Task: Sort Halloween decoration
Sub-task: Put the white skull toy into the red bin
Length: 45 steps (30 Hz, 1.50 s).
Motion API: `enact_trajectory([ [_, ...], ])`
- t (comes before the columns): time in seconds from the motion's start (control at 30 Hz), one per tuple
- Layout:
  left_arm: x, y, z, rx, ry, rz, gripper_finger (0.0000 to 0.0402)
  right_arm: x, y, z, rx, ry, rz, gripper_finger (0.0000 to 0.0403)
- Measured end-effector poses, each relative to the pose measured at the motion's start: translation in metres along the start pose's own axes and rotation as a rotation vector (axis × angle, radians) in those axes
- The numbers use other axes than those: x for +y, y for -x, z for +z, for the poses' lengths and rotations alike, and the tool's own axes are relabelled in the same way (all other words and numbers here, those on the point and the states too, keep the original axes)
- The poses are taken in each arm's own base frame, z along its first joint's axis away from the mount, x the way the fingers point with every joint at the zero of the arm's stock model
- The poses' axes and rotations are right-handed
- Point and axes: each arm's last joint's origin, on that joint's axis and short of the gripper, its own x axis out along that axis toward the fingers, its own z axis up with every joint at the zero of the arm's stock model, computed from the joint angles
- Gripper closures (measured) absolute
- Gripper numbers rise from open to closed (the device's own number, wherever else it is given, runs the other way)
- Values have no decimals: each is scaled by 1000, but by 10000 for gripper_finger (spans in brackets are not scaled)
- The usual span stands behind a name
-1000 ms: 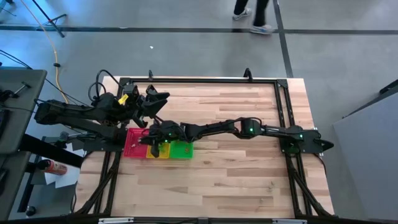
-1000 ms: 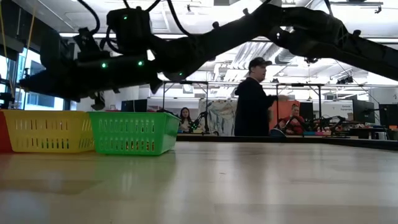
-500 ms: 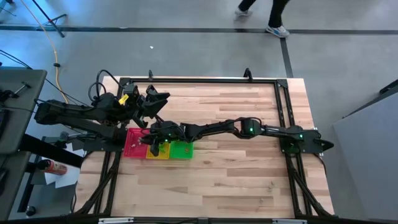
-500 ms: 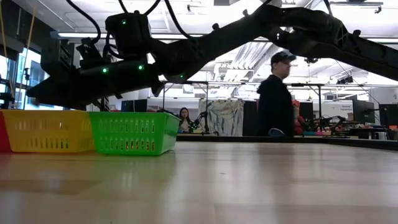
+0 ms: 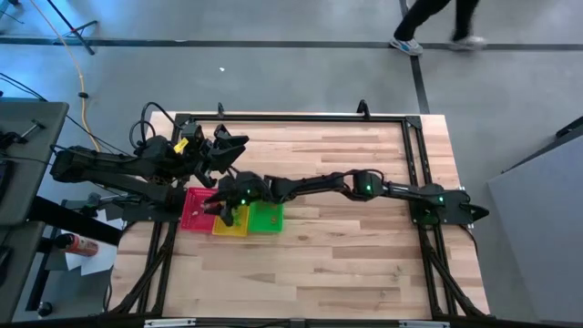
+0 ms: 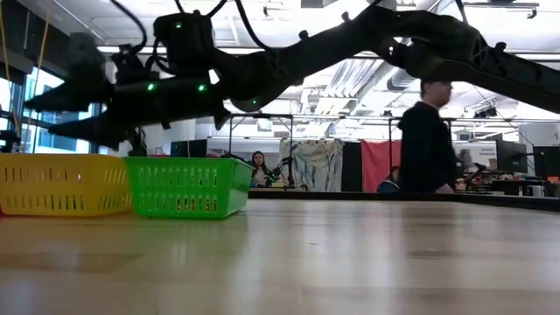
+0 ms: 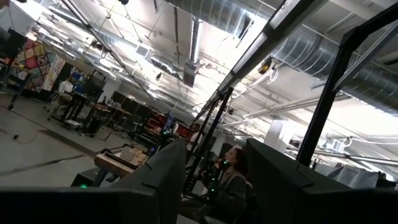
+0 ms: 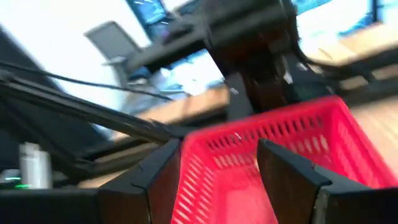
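Three small trays stand in a row near the table's left edge: red, yellow and green. My right gripper reaches across the table and hovers open above the red and yellow trays. In its wrist view its two fingers frame the red tray, and in the low view they stand apart above the yellow tray. I cannot make out any Halloween decoration in these views. My left gripper waits raised at the far left, open and tipped upward.
The green tray sits beside the yellow one. Bare wood stretches from the trays to the table's right and near edges. A black frame runs along the table's edges. People move in the room behind.
My right gripper has opened above the trays: in the low view its fingers were together and now stand apart. It has also rolled a little about its own axis. My left arm has kept still.
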Motion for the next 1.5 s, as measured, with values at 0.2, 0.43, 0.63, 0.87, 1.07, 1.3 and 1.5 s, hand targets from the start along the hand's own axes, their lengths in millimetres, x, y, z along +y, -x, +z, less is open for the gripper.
enact_trajectory([
  [0.2, 0, 0, -1, 9, -2, 4, 243, -18, 13, 29, 6, -88, 157, 204],
  [0.43, 1, 0, -1, 12, -4, 6, 243, -39, 32, 61, 53, -114, 231, 238],
  [0.63, 0, 0, -1, 9, -35, 4, 243, -46, 45, 75, 122, -66, 179, 329],
  [0.87, 1, 0, -2, 16, -57, 7, 243, -33, 63, 72, 390, 12, 141, 393],
  [1.07, 1, 0, -2, 15, -85, 6, 243, -26, 90, 56, 718, 74, 113, 402],
  [1.3, 1, 0, -2, 15, -90, 6, 243, -17, 114, 52, 930, 104, 115, 402],
  [1.5, 1, 0, -1, 13, -116, 7, 243, -8, 131, 69, 965, 143, 98, 403],
])
